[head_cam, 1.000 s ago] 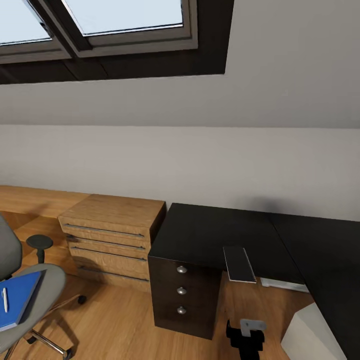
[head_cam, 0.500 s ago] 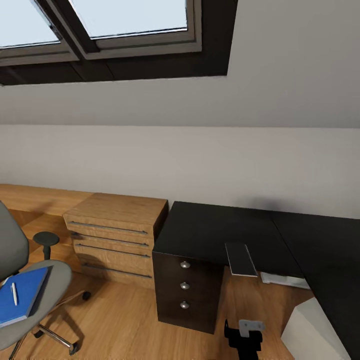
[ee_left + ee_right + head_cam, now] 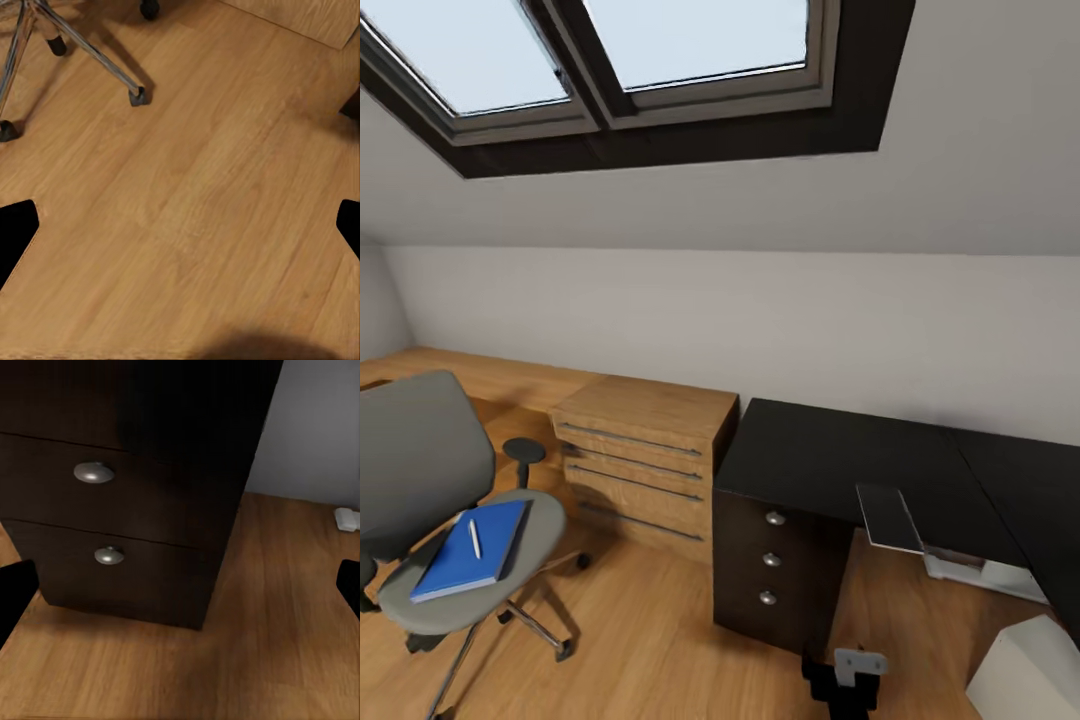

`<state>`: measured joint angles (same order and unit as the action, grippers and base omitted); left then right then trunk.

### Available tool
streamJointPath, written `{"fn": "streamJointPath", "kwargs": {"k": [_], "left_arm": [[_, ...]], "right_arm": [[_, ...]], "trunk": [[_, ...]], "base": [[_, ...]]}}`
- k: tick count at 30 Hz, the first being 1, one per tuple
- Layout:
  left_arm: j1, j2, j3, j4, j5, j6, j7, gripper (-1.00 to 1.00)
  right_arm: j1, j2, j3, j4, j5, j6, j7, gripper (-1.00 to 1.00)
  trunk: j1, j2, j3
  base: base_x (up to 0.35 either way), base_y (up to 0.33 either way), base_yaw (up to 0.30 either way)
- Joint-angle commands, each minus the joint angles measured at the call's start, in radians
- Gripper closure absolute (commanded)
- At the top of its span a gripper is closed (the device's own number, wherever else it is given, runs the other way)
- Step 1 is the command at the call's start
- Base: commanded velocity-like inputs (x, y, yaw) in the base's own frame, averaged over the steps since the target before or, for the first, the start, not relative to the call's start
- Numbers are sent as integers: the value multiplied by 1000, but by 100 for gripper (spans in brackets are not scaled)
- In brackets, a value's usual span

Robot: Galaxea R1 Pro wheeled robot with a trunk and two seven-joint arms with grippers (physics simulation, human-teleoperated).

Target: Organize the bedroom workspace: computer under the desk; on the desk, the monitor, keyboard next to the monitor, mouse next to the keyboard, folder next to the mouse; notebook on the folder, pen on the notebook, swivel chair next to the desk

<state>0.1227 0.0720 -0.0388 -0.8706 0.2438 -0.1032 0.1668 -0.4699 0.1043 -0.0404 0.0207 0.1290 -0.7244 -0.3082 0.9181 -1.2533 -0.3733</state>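
Head view: a grey swivel chair [image 3: 420,470] with a rounded padded seat stands on glossy wood-plank floor [image 3: 630,640], well apart from the matte black desk [image 3: 840,460]. On the seat lies a flat blue folder [image 3: 470,550] with a slim white pen [image 3: 474,537] resting on top. A grained wooden dresser [image 3: 645,455] sits beside the desk's knobbed drawer unit [image 3: 770,560].

Left wrist view: the left gripper [image 3: 180,225] is spread wide and empty over the floor, near the chair's metal legs [image 3: 90,52].

Right wrist view: the right gripper [image 3: 180,589] is spread wide and empty, facing dark drawers with round silver knobs [image 3: 94,472].
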Motion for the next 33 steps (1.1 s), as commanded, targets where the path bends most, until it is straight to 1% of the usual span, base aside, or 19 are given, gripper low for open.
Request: {"fn": "streamJointPath", "kwargs": {"k": [1, 5, 11, 19, 22, 24, 33], "left_arm": [[0, 1, -4, -1, 8, -2, 6, -100], [0, -1, -5, 8, 8, -1, 6, -100], [0, -11, -6, 13, 8, -1, 6, -100], [0, -15, -6, 24, 8, -4, 6, -100], [0, -16, -6, 25, 8, -4, 7, -100], [0, -17, -6, 25, 8, -4, 7, -100], [0, -17, -5, 26, 8, -5, 7, -100]], "right_arm": [[3, 2, -4, 2, 11, -19, -8, -100], [12, 11, -4, 2, 11, -87, -10, -100], [27, 23, -4, 2, 11, -154, -18, -100], [31, 27, -4, 2, 10, -183, -26, -100], [31, 28, -4, 2, 8, -217, -27, -100], [31, 29, -4, 2, 6, -226, -27, -100], [31, 27, -5, 2, 9, -231, -26, -100]], "trunk": [[0, -1, -1], [0, -1, -2], [0, -1, -2], [0, -1, -2], [0, -1, -2], [0, -1, -2], [0, -1, -4]], "base": [[-277, 162, 277], [-304, 99, 277], [-280, 15, 281], [-46, 1, 286], [-4, 0, 287], [-1, 0, 287], [0, 0, 291]]}}
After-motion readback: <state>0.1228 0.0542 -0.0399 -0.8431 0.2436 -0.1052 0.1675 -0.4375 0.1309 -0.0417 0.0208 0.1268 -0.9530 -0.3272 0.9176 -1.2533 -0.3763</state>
